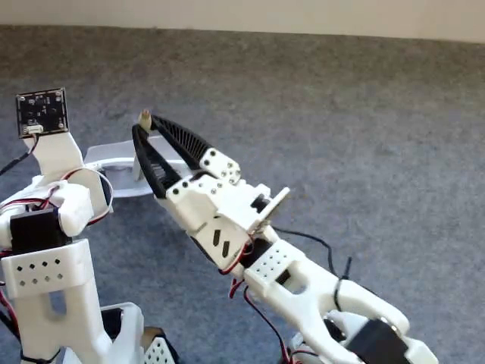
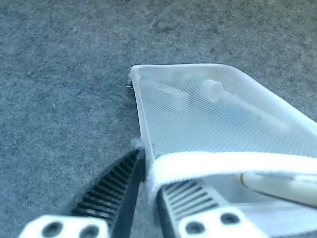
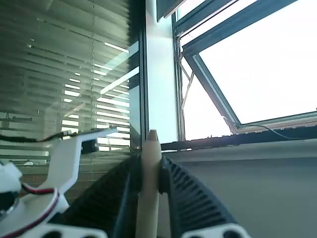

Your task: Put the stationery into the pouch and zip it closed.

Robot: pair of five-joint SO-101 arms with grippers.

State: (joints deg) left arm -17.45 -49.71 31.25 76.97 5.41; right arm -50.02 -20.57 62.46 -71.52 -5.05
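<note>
A translucent white mesh pouch (image 2: 208,124) is held up off the grey carpet, and my left gripper (image 2: 148,173) is shut on the edge of its open mouth. Some white stationery (image 2: 213,90) shows through the mesh. In the high view the pouch (image 1: 114,155) sits between the two arms. My right gripper (image 1: 144,129) stands just above it, shut on a cream pen (image 1: 144,118) held upright. The same pen (image 3: 148,168) shows between the black fingers (image 3: 188,198) in the right wrist view. A cream pen end (image 2: 282,187) lies in the pouch's mouth.
Grey carpet (image 1: 341,114) covers the whole work surface, with open room to the right and far side. The left arm's white body (image 1: 53,265) stands at the near left, and cables (image 1: 318,243) trail from the right arm.
</note>
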